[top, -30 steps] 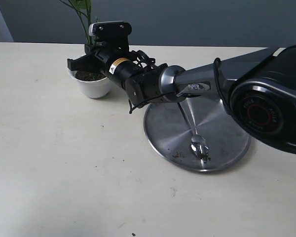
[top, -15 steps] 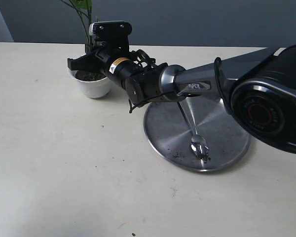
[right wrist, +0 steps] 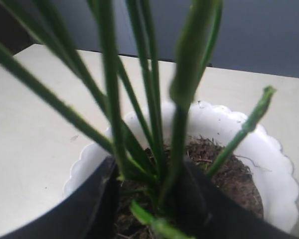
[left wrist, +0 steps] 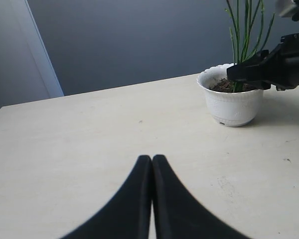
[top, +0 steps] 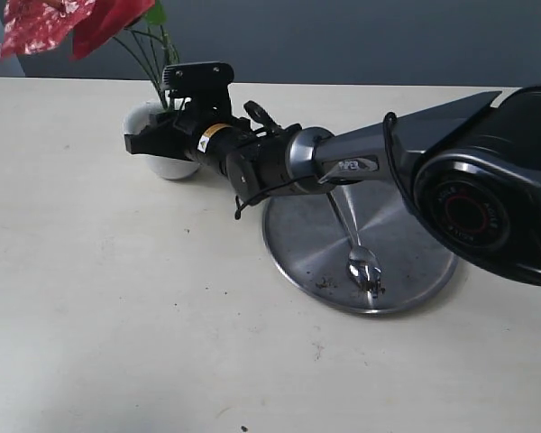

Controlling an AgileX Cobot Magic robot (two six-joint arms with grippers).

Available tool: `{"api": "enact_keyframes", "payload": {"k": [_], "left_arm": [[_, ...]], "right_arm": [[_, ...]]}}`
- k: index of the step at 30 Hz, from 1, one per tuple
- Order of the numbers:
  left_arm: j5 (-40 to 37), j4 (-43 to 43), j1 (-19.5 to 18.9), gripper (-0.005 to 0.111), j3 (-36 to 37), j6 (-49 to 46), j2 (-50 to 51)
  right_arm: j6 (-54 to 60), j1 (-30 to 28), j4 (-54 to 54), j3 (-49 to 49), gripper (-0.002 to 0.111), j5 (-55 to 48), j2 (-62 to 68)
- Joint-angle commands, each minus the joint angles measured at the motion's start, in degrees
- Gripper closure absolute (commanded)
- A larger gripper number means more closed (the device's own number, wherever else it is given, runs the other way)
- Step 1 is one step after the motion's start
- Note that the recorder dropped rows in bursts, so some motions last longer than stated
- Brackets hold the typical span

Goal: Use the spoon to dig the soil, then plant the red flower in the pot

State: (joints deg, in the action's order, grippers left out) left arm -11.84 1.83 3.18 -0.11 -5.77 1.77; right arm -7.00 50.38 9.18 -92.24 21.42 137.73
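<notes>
Flower (top: pixel 45 23): glossy red bloom on thin green stems (right wrist: pixel 109 99), standing in the pot (left wrist: pixel 232 104), 10 o'clock of the plate (top: pixel 424 244).
Pot: white, scalloped rim, dark crumbly soil (right wrist: pixel 229 174) inside.
Right fingers (right wrist: pixel 97 209): parted, flanking the stem bases at the soil.
Left fingers (left wrist: pixel 134 199): pressed together, holding nothing, over the worktop (left wrist: pixel 65 139).
Spoon (top: pixel 362 262): shiny metal, soiled, lying on the round steel plate.

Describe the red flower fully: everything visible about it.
The red flower has glossy red blooms, a green leaf and long thin green stems fanning upward. Its stem bases stand in the soil inside the white scalloped pot. Black fingers of the right gripper flank the stems at soil level; whether they pinch is unclear.
</notes>
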Motion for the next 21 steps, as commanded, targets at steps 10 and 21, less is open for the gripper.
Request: {"api": "enact_keyframes", "payload": {"k": [10,21], "left_arm": [[0.30,-0.06,-0.17,0.106,0.11,0.14,-0.42],[0.30,-0.06,-0.17,0.106,0.11,0.14,-0.42]], "right_arm": [[-0.41,-0.04,0.38,-4.18,0.070,-13.15,1.89],[-0.57,-0.04,0.53,-4.18,0.046,-15.16,1.86]]}}
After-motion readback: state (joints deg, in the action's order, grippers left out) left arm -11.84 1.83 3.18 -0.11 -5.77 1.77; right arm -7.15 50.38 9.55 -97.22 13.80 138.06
